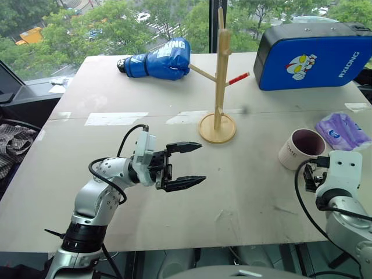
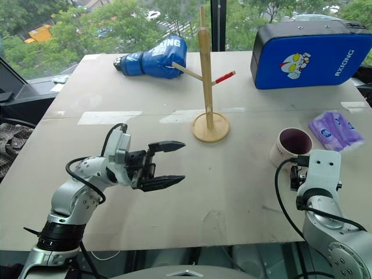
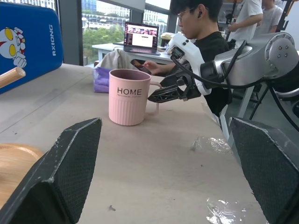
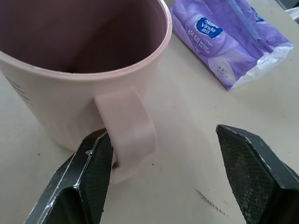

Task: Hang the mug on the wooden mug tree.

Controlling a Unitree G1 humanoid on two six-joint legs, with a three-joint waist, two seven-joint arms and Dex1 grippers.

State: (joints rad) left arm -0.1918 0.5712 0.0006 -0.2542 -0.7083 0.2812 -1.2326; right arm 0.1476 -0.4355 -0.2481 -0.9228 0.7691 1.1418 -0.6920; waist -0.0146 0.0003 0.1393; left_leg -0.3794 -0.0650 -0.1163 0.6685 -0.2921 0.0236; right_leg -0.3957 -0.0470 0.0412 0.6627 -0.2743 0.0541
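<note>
Across the room's window side stands a pale table (image 1: 116,209), holding every item listed below.

Blue pad (image 1: 311,55): large, cartoon figure printed on it, at the table's 1 o'clock corner.

Wooden mug tree (image 1: 219,87): tall pole on a round disc base, just past table centre toward 12 o'clock; thin angled pegs, one red-tipped pointing toward 2 o'clock. No mug hangs on it.

Blue boxing glove (image 1: 160,60): lying at 11 o'clock, behind the tree.

Left gripper (image 1: 192,164): black fingers spread wide, nothing between them, held above the table at about 7 o'clock from the tree base, pointing toward 3 o'clock.

Right gripper (image 4: 163,182): at the table's 4 o'clock edge, fingers partly open and holding nothing. One finger (image 4: 88,182) sits just beside the mug handle, seemingly at its lower end; the other stands well clear over bare table.

Mug (image 1: 301,149): cream-pink, dark maroon inside, lettered "HOME", upright on the table at 3 o'clock from the tree, well apart from it, handle turned to the right gripper.

Purple tissue pack (image 1: 343,130): flat on the table just beyond the mug, toward 2 o'clock.
</note>
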